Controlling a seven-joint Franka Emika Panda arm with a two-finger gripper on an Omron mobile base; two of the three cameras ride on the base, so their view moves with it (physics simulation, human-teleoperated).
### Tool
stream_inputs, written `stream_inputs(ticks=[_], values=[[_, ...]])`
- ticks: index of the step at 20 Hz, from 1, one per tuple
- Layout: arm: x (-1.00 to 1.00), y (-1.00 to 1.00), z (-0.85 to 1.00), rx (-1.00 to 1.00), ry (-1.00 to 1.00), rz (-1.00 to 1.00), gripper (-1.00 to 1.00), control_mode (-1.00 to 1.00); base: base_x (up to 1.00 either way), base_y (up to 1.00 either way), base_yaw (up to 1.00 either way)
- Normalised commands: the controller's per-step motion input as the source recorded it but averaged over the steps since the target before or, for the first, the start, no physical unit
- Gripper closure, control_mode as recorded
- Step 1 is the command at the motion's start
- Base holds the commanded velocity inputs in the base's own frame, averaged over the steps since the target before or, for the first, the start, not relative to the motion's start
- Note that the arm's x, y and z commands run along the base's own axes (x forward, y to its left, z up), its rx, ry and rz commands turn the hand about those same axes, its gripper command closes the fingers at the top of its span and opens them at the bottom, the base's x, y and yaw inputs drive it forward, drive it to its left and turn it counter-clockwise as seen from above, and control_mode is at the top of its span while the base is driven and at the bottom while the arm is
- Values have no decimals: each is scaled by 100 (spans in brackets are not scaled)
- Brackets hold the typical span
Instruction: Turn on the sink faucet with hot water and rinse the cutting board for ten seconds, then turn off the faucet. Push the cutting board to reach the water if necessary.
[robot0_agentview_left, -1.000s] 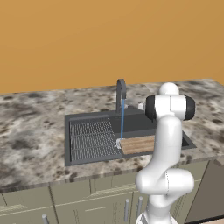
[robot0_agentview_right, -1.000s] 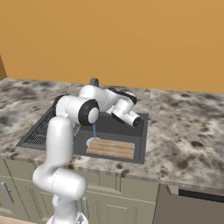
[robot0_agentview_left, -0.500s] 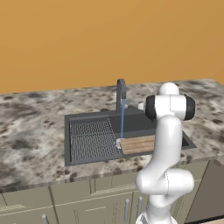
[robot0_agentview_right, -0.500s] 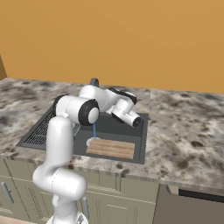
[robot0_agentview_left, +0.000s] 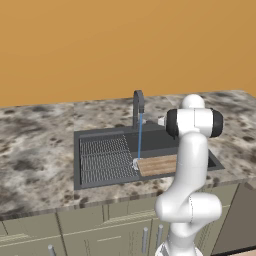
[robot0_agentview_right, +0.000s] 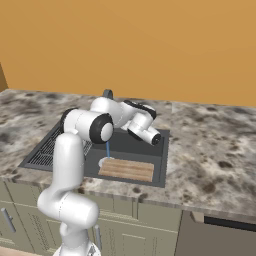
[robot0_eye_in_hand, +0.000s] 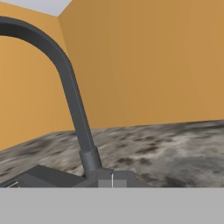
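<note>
Rinsing step, I'd say: water strikes the cutting board at its nine-o'clock end. Tool pinched empty; next, faucet lever off.

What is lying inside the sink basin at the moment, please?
The cutting board lies flat in the sink basin, with the water from the faucet landing at its left end. The arm covers the board's right part in the left base view.

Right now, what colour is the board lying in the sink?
Light brown wood with lengthwise slat lines; clearest in the right base view.
</note>
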Motion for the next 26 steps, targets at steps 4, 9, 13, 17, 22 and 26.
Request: stream_inputs(ticks=[4,9,13,17,22,26], values=[[0,0,0,0,0,0,100,-100,0,0,0],[0,0,0,0,0,0,100,-100,0,0,0],[0,0,0,0,0,0,100,-100,0,0,0],[0,0,0,0,0,0,100,-100,0,0,0],[0,0,0,0,0,0,100,-100,0,0,0],[0,0,0,0,0,0,100,-100,0,0,0]])
